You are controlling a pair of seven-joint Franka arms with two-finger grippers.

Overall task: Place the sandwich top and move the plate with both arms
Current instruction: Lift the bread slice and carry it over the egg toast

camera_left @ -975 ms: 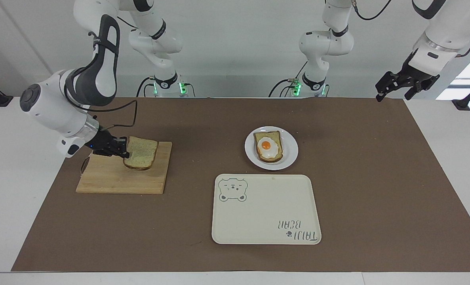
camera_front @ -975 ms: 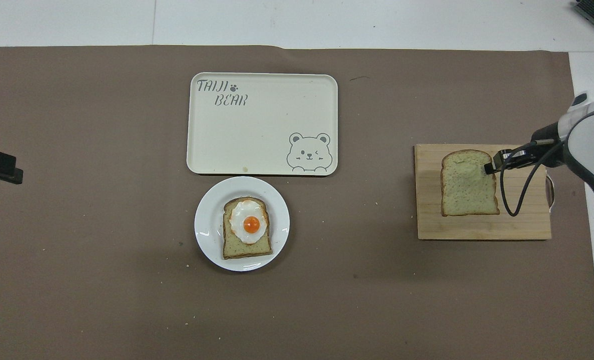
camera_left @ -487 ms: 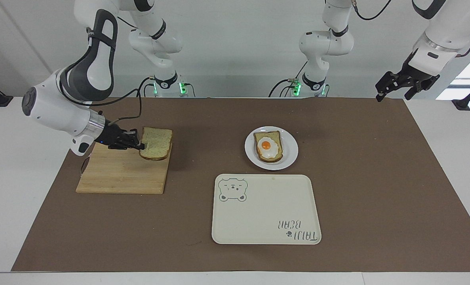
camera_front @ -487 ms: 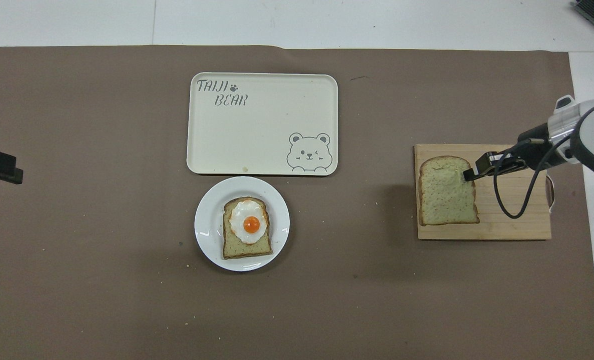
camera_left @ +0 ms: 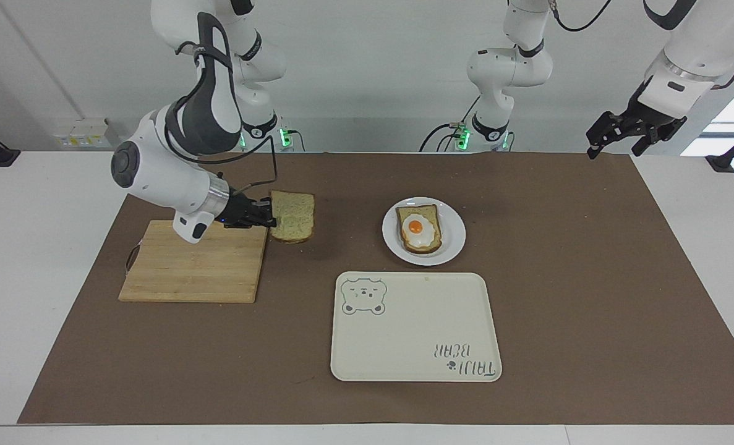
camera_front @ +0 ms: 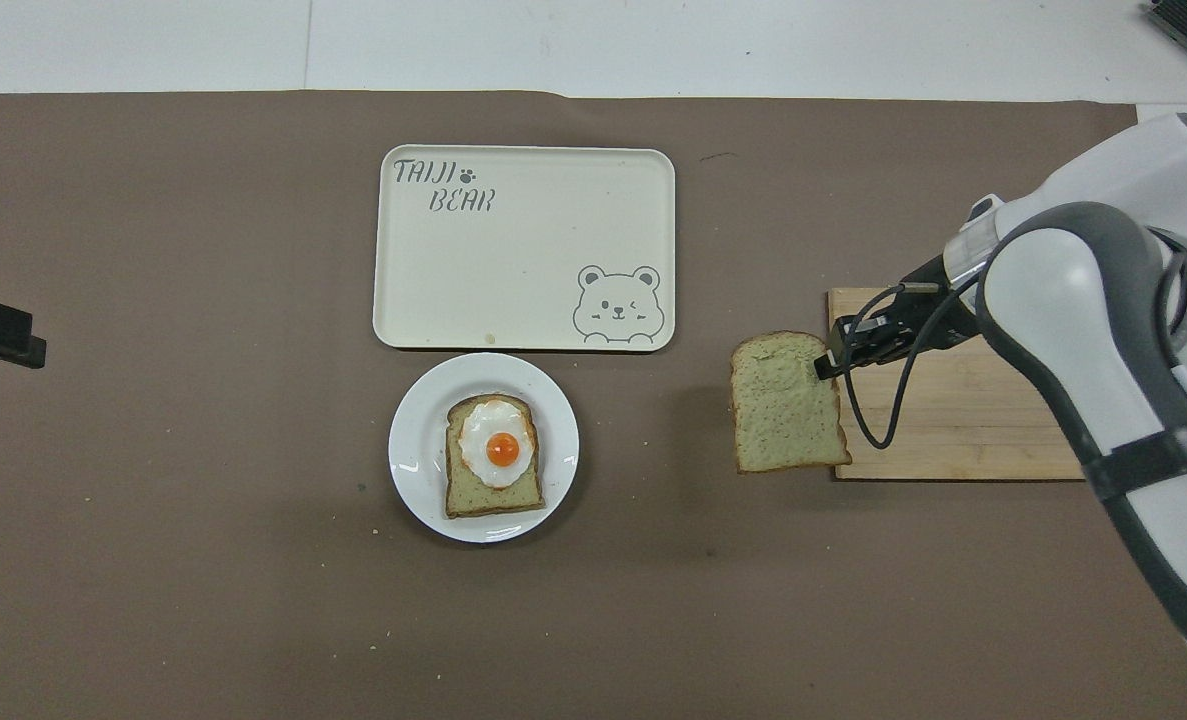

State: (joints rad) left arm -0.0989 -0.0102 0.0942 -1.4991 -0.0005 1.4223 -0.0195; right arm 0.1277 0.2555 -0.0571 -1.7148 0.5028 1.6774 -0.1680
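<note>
- Two steps make up this job, and the first is in hand: the right hand [camera_left: 269, 219] is clamped on one edge of the plain speckled bread slice with brown crust [camera_left: 293, 216], held in the air just off the wooden cutting board [camera_left: 193, 272], over bare tabletop.
- Next move, as I judge it: carry the slice over the small round white plate [camera_left: 454, 232] and lower it squarely onto the egg-topped bread [camera_left: 418, 228].
- Left hand [camera_left: 632, 131] waits with its fingers apart, raised over the tabletop's corner by its own base.

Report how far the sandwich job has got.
Done: the sandwich top is off the cutting board.
In hand: the right gripper carries it in the air, past the board's edge.
Left: set it on the egg slice, then move the plate with both arms. The left gripper waits, open.
</note>
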